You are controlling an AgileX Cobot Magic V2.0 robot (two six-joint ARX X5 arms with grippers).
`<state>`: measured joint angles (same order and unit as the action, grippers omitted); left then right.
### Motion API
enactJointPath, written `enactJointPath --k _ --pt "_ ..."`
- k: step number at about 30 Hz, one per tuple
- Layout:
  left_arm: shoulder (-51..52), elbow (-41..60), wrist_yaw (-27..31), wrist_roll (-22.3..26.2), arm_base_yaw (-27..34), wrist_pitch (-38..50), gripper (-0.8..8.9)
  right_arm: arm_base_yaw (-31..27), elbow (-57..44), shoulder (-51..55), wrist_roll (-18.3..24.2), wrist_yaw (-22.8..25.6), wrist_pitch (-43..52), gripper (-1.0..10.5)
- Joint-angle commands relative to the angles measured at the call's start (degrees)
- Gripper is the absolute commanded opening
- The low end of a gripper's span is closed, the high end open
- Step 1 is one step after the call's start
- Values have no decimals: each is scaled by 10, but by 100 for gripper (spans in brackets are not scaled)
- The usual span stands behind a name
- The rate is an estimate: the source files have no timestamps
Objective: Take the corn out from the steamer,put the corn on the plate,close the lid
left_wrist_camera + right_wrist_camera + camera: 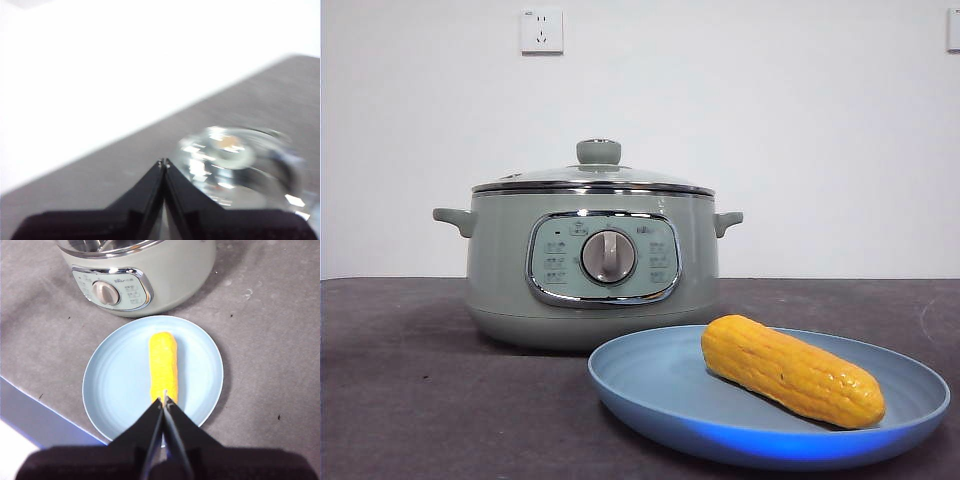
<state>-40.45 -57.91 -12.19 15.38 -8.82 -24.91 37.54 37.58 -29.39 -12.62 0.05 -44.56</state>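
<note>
Corn (790,370) lies on the plate (650,385), near right on the worktop (400,380), in front of the steamer (510,270). Lid (595,176) sits on the pot, seemingly seated all round. Left end effector (164,162) pinched closed, empty, drawn back from the blurred lid; right end effector (164,399) closed, empty, short of the plate, pointing toward the corn. Looks essentially done: lift both arms straight up, don't nudge knob or plate rim.
</note>
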Motion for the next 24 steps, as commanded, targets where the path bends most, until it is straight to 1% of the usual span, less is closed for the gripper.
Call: enactJointPath --k 1,5,6,9,12,16,18,24 --pt "54 80 7 12 48 56 -4 2 -4 1 0 1 3 1" --pt "135 209 44 7 91 134 -4 2 -4 1 0 1 3 1" --pt "158 247 47 -2 100 151 -4 2 -4 1 0 1 3 1" --pt "216 332 47 -22 118 172 -4 2 -4 1 0 1 3 1" --pt "263 403 47 -24 129 174 -4 2 -4 1 0 1 3 1" --pt "306 472 47 -43 131 174 -4 2 -4 1 0 1 3 1" --pt "323 500 59 -54 131 175 -4 2 -4 1 0 1 3 1" --pt "370 557 67 -85 131 176 -4 2 -4 1 0 1 3 1"
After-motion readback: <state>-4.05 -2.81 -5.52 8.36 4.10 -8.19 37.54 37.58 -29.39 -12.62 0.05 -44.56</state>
